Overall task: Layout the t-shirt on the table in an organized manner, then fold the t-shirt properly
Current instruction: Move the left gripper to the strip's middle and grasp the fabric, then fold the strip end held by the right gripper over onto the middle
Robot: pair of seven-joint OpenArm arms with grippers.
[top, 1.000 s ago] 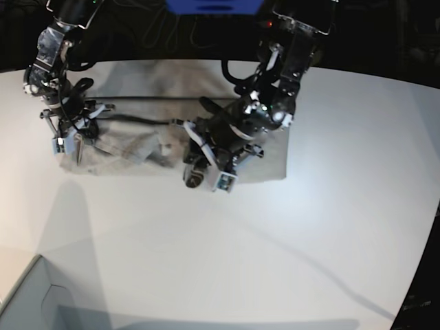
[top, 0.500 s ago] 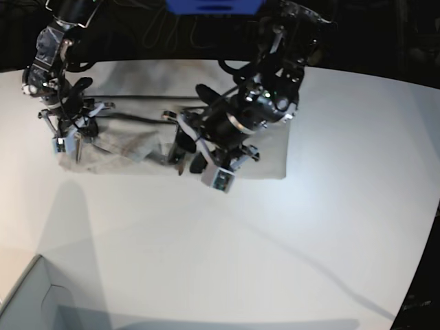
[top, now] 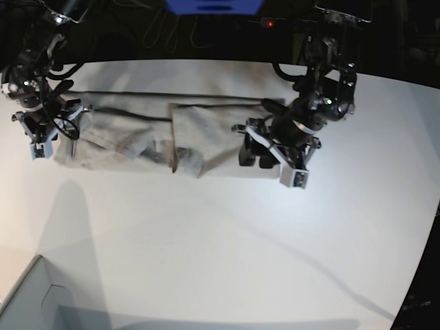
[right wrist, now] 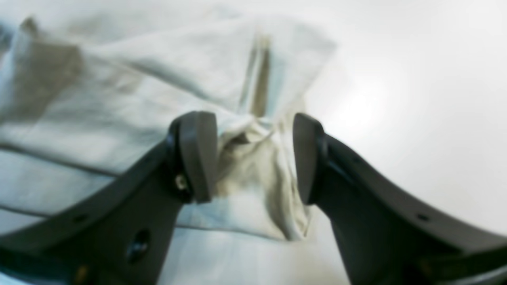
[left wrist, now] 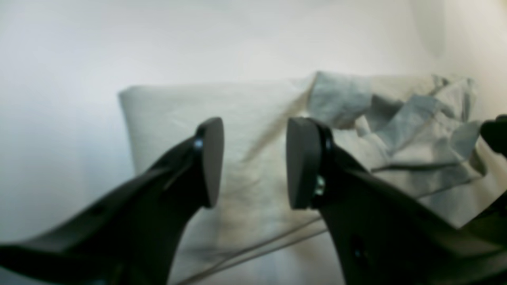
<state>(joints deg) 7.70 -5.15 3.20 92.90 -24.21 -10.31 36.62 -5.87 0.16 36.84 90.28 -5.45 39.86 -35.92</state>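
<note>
The light grey-beige t-shirt [top: 130,130] lies stretched in a long rumpled strip across the far part of the white table [top: 206,240]. A folded flap sits near its middle. My left gripper [top: 253,157] hovers over the shirt's right end. In the left wrist view it [left wrist: 255,162] is open, with flat cloth [left wrist: 166,111] below and nothing between the fingers. My right gripper [top: 63,130] is at the shirt's left end. In the right wrist view it [right wrist: 251,158] stands open around a bunched edge of cloth [right wrist: 253,174] without pinching it.
A pale grey box corner [top: 27,302] sticks in at the bottom left of the base view. Dark background and cables run behind the table's curved far edge [top: 206,62]. Bare white tabletop spreads in front of the shirt.
My right gripper has opened, let go of the cloth and shifted left. The left arm has swung right to the shirt's right end. The shirt now lies smoother, with a flap at its middle.
</note>
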